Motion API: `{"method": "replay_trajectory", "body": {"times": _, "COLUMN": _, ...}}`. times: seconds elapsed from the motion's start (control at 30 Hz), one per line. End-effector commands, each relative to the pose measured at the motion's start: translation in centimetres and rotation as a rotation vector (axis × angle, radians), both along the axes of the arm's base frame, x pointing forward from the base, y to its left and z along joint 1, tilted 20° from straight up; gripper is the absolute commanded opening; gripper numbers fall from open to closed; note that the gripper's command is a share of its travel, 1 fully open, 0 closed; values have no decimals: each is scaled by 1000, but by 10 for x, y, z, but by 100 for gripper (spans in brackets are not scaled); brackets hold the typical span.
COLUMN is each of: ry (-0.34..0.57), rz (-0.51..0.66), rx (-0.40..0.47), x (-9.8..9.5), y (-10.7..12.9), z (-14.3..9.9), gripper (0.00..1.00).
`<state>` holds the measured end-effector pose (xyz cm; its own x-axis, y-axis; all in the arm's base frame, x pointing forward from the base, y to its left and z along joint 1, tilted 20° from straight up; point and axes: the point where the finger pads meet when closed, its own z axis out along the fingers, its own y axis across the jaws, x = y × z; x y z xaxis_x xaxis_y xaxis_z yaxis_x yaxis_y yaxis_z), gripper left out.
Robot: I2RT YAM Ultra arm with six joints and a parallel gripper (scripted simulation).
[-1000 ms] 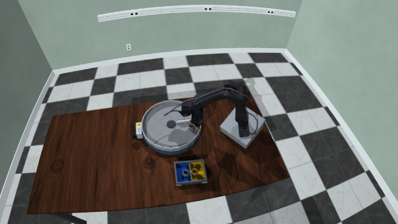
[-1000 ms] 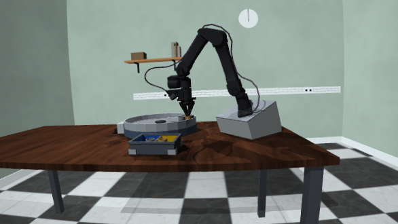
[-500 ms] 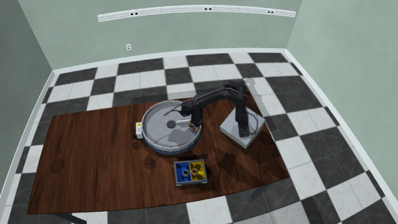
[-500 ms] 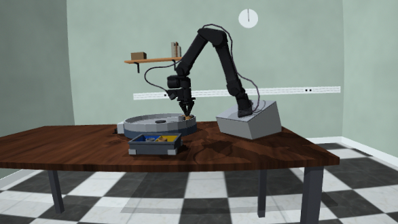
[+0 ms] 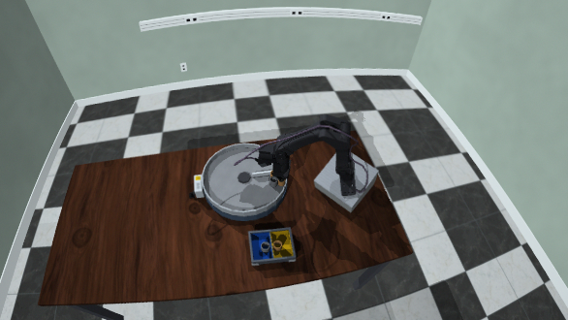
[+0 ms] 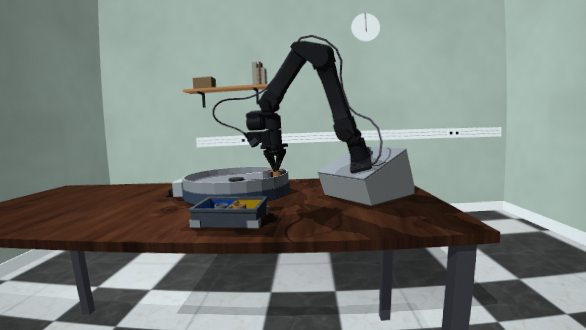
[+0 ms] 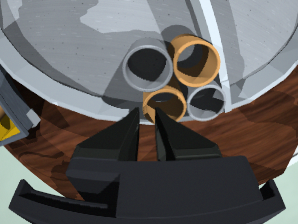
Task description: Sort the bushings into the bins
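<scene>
The grey turntable [image 5: 243, 180] holds a tight cluster of bushings at its right rim. In the wrist view they are a large steel one [image 7: 148, 64], a large bronze one [image 7: 196, 60], a small bronze one [image 7: 165, 103] and a small steel one [image 7: 208, 100]. My gripper [image 7: 147, 113] hangs low just over the small bronze bushing. Its fingers are narrowed to a thin gap with the bushing's wall between them. It also shows in the top and exterior views [image 5: 277, 181] [image 6: 275, 167]. The bin tray [image 5: 271, 245] has a blue half [image 5: 261, 242] and a yellow half [image 5: 284, 241], each holding one bushing.
The arm's grey base block [image 5: 345, 183] stands right of the turntable. A small white box [image 5: 198, 184] sits at the turntable's left side. The turntable has a raised rim [image 7: 213, 36] next to the cluster. A wall shelf [image 6: 225, 89] hangs behind.
</scene>
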<state>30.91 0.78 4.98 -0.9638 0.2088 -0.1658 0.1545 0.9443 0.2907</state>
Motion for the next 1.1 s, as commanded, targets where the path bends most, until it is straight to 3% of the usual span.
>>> {"method": "replay_trajectory", "body": {"times": 0.0, "ry": -51, "rz": -20, "rx": -9, "x": 15, "y": -7, "z": 11, "gripper": 14}}
{"method": "replay_trajectory", "body": {"times": 1.07, "ry": -64, "rz": -14, "rx": -10, "x": 16, "y": -8, "z": 14, "gripper": 14}}
